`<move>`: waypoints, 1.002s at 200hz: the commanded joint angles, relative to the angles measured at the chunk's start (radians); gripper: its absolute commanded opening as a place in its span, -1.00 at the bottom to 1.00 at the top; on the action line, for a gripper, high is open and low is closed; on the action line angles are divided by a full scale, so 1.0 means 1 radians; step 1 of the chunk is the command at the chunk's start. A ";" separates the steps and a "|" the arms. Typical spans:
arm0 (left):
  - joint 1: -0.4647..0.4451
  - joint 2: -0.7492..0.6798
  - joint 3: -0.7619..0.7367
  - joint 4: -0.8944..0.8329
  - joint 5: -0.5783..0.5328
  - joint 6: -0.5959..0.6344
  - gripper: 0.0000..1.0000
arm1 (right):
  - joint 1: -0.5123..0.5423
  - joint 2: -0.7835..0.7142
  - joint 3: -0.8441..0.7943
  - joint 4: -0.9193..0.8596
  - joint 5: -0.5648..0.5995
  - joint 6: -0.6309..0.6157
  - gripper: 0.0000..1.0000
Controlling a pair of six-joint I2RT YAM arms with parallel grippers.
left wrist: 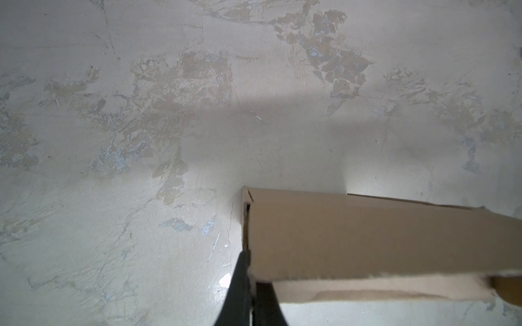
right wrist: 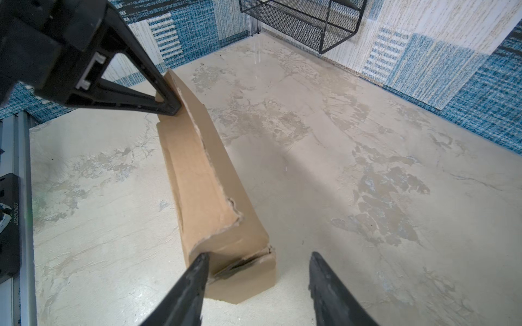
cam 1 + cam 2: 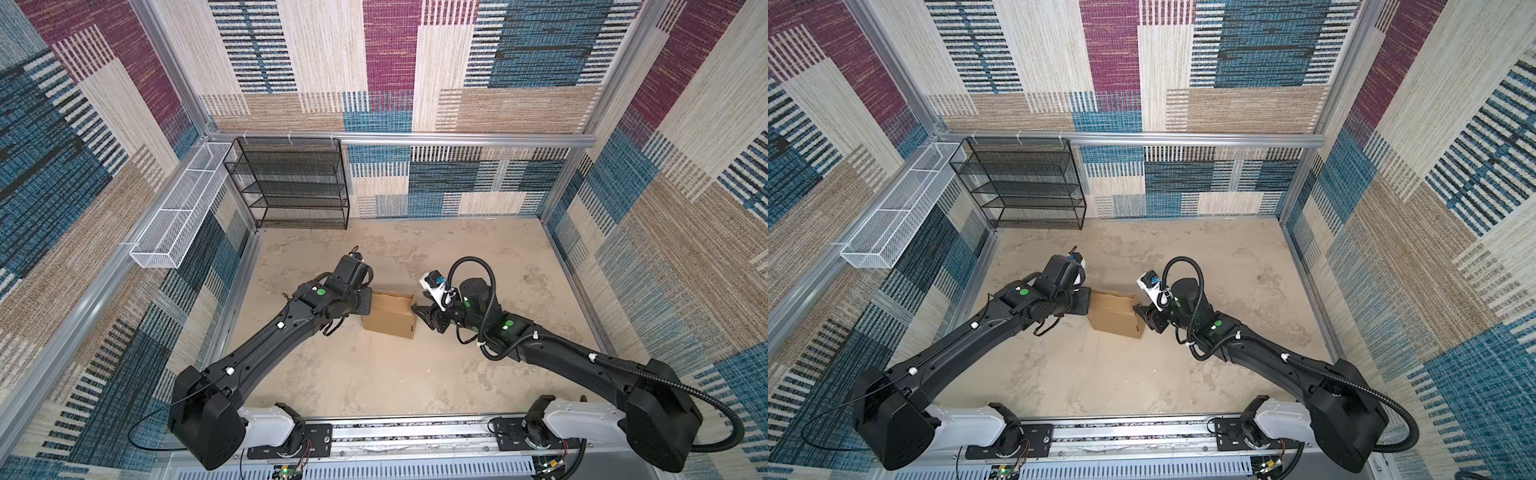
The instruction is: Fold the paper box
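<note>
We start at the left gripper [image 1: 248, 271]. Its fingers are pinched together on the thin end wall of the paper box [image 1: 367, 234], so we read it as grasping that end. At the opposite end, the right gripper [image 2: 258, 256] stands released. One fingertip [image 2: 202, 261] touches the box's near corner, and the other hangs apart over bare table [image 2: 395, 141].

In both top views the paper box [image 3: 388, 318] sits on the table near the middle, between the two arms. It is no flat sheet. The walls are up and it already has a narrow rectangular body.

From the right wrist view, we judge the task well along but not finished. A long flap on top has a ragged edge and does not lie flush, and a dark gap shows at the near corner. We cannot tell whether the tabs are seated. What looks left is pressing that flap home and closing the corner.

Farther out, a black mesh rack [image 3: 295, 183] stands against the back wall, well apart from the work.
</note>
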 commanded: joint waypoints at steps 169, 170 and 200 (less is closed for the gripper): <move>-0.003 0.001 0.011 -0.016 0.043 0.005 -1.00 | 0.002 -0.050 -0.041 0.037 0.120 -0.011 0.24; -0.003 0.001 0.011 -0.016 0.043 0.005 -1.00 | 0.002 -0.053 -0.042 0.036 0.122 -0.012 0.25; -0.001 0.001 0.007 -0.017 0.035 0.005 -1.00 | 0.002 -0.059 -0.047 0.038 0.131 -0.015 0.25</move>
